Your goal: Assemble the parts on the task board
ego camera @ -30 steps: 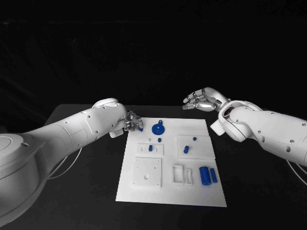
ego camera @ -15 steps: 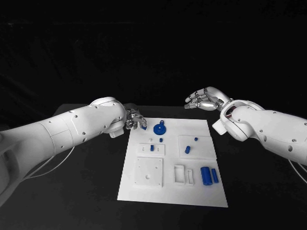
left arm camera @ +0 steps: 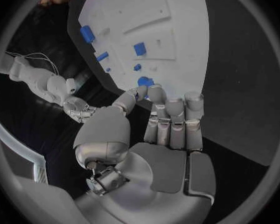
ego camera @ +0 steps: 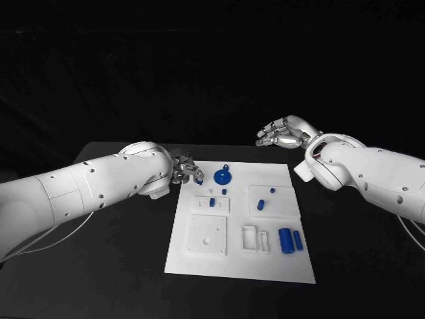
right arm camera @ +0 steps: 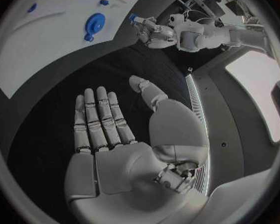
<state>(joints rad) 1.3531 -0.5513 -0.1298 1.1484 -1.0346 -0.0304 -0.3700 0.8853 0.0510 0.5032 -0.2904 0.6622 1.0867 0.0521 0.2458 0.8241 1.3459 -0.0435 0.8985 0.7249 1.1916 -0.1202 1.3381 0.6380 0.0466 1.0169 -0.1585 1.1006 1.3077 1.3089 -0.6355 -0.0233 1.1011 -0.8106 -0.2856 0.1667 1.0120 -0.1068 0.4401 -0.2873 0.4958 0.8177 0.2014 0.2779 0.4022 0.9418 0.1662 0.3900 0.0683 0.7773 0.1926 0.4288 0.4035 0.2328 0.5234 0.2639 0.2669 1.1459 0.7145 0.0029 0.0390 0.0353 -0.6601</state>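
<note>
Left robot hand (ego camera: 184, 168) poised at the far left corner of the task board (ego camera: 240, 266), fingertips drawn together on a small blue part (ego camera: 197, 177). Same pinch visible from the right wrist view, blue bit at the tips of that hand. Part held just beside the blue disc (ego camera: 221, 177); cannot tell whether touching it.

Right robot hand (ego camera: 287, 131) empty, fingers straight and a little apart, raised past the board's far right corner, well away from every part.

Changes over the last second: small.
- Left arm swung at the elbow and now lying lower across the bench (ego camera: 97, 266), but hand and held part lifted over the board corner.
- Right robot hand essentially still.
- Nothing on the board moved: blue pegs (ego camera: 260, 205) standing mid-board, blue cylinders (ego camera: 290, 241) lying side by side near the right edge.

Meaning for the task: probably no new step finished in this span. Looks like a repositioning move with the part in hand, placement not yet done. Most parts loose or unseated, so likely early on. Next move probably lowering the held part toward a seat near the disc. Needs fine alignment. Risk of a slip from such a light fingertip pinch, or a knock to the disc.
</note>
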